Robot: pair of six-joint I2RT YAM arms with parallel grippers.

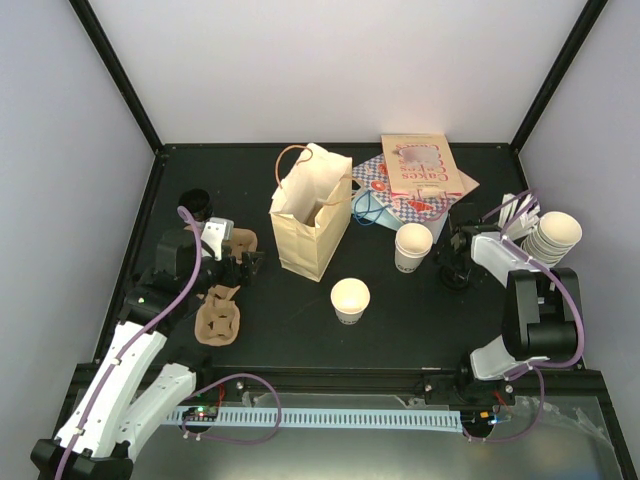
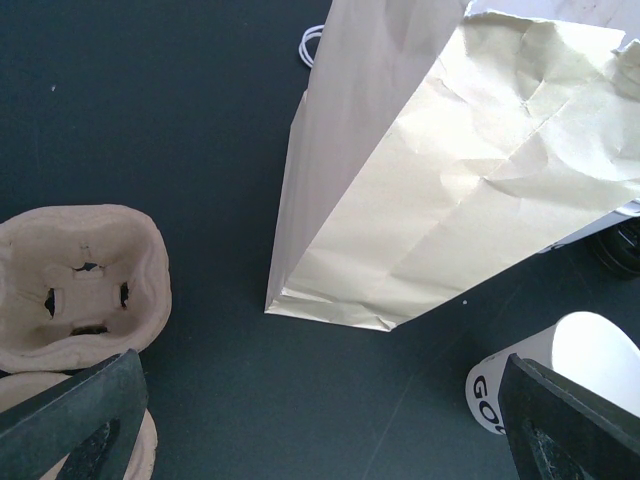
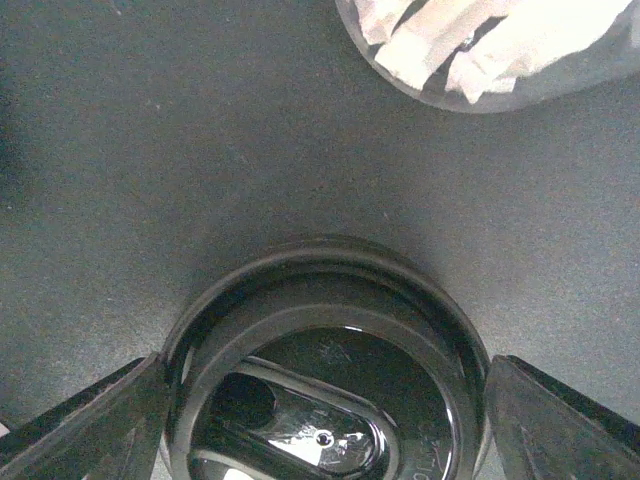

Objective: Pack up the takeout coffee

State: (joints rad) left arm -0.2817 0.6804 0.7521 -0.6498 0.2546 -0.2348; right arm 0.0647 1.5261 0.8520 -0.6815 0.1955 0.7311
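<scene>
The takeout coffee, a cup with its lid on, is out of view. Two lidless cream cups stand on the table, one (image 1: 413, 246) beside the right arm and one (image 1: 350, 299) in front of the tan paper bag (image 1: 312, 210), which stands upright with its mouth open. A black lid (image 3: 330, 330) lies on the table under my right gripper (image 3: 325, 400), whose fingertips press its rim from both sides. My left gripper (image 2: 320, 420) hangs open over bare table just left of the bag (image 2: 450, 170), with nothing in it. The front cup (image 2: 560, 370) shows by its right finger.
Brown cup carriers (image 1: 218, 318) (image 1: 240, 243) lie by the left arm, one (image 2: 80, 280) close to its left finger. A black lid stack (image 1: 196, 203) sits far left. Nested cups (image 1: 553, 237) and a sachet holder (image 3: 480, 40) stand at the right. Printed paper bags (image 1: 415, 175) lie behind.
</scene>
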